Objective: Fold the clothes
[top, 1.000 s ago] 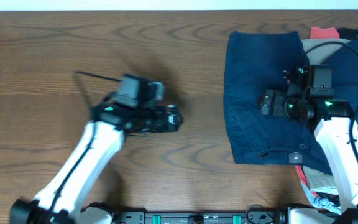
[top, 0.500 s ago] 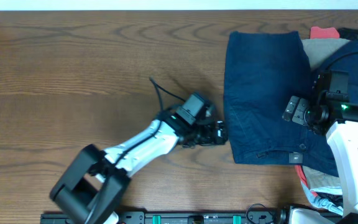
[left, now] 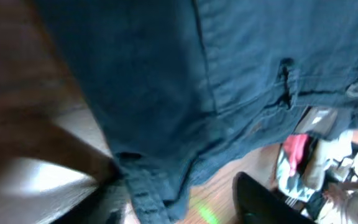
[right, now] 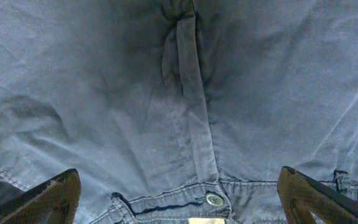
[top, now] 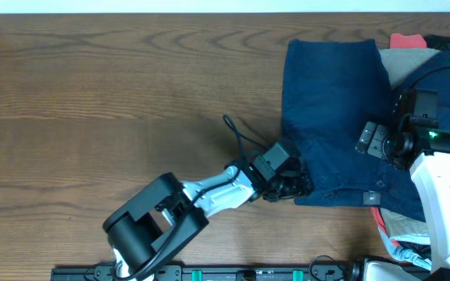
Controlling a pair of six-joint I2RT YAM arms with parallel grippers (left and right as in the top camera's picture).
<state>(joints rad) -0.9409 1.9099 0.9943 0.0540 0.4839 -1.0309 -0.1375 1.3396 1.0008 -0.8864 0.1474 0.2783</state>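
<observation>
The dark navy shorts (top: 334, 117) lie flat at the table's right, waistband toward the front, with a small label (top: 372, 198). My left gripper (top: 299, 185) is at their front-left corner. In the left wrist view the gripper (left: 166, 202) is open, and the hem corner of the shorts (left: 148, 193) lies between its fingers. My right gripper (top: 373, 140) hovers over the shorts near the waistband. In the right wrist view it (right: 179, 205) is wide open and empty above the fly and button (right: 214, 200).
More clothes lie under and beside the shorts at the right edge: a red piece (top: 407, 40), a khaki piece (top: 412, 62) and a pale, patterned heap (top: 401, 234) at the front right. The brown wooden table (top: 116, 94) stretches to the left.
My left arm swept right across the table from the middle to the shorts' front-left corner. My right gripper shifted slightly right, then held still.
</observation>
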